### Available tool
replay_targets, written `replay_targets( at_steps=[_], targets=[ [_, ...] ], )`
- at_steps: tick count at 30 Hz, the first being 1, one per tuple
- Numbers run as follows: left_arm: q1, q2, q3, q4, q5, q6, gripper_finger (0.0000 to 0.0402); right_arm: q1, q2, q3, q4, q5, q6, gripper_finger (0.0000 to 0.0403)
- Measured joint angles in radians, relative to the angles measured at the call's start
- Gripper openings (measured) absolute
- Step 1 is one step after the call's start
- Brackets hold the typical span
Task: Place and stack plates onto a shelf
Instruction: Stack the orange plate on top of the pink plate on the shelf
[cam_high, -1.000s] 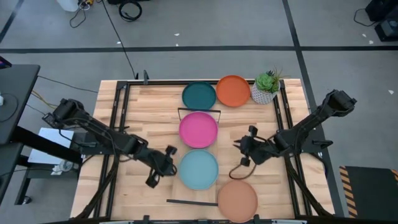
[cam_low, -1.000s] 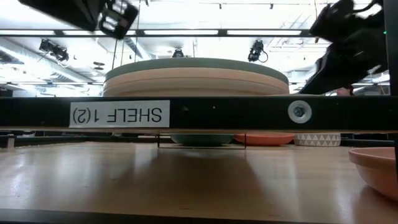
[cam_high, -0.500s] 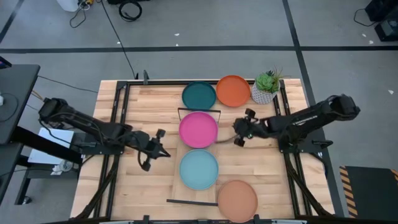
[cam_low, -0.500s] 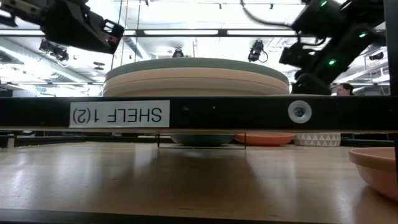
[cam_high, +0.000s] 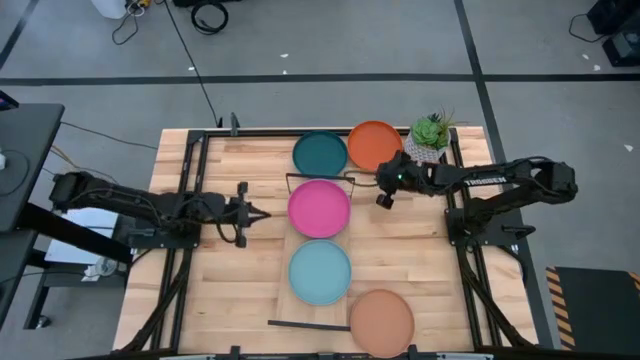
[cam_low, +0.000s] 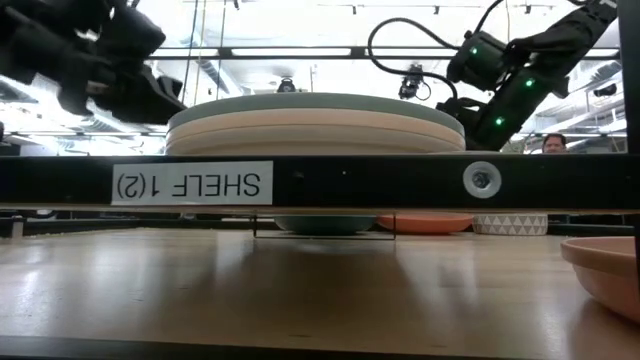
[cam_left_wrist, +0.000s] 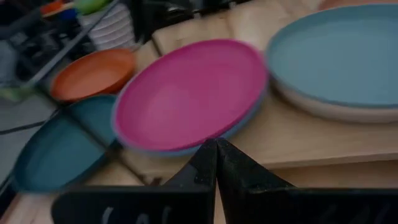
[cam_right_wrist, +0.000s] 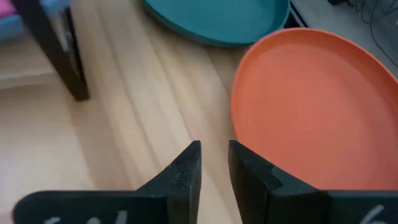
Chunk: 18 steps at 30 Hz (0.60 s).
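Note:
The shelf (cam_high: 352, 246) is a long light-wood board with black wire rails at its short ends. On it a magenta plate (cam_high: 319, 208) rests on a blue one (cam_left_wrist: 249, 121), and a light blue plate (cam_high: 320, 272) rests on a cream one (cam_left_wrist: 323, 109). The dark teal plate (cam_high: 320, 153) and the orange plate (cam_high: 375, 145) lie on the table at the far edge. The terracotta plate (cam_high: 381, 320) lies at the near edge. My left gripper (cam_high: 262, 213), shut, hovers left of the magenta plate. My right gripper (cam_high: 380, 190), slightly open, hovers at the orange plate's near rim (cam_right_wrist: 249, 155).
A small potted plant (cam_high: 428, 140) stands right of the orange plate at the far right corner. Black frame rails run along the table's left and right sides. Bare wood lies between the shelf and each arm.
My left gripper has drawn back from the light blue plate's left side toward the far left and now points level at the magenta plate. My right gripper has swung from right of the shelf toward the far edge, up to the orange plate. No plate has moved.

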Motion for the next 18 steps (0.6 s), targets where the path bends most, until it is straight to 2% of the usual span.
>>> replay_targets(
  at_steps=[5,11,18],
  targets=[
    [0.072,-0.045,-0.049,0.061,0.0,-0.009,0.0013,-0.082,0.0,0.0,0.023,-0.051,-0.063,0.0116],
    [0.086,-0.051,-0.054,0.082,0.0,-0.014,0.0013,-0.168,0.009,0.0,0.06,-0.114,-0.109,0.0156],
    [0.085,-0.05,-0.053,0.09,0.001,-0.032,0.0013,-0.224,0.133,0.008,0.058,-0.136,-0.138,0.0173]
  ],
)
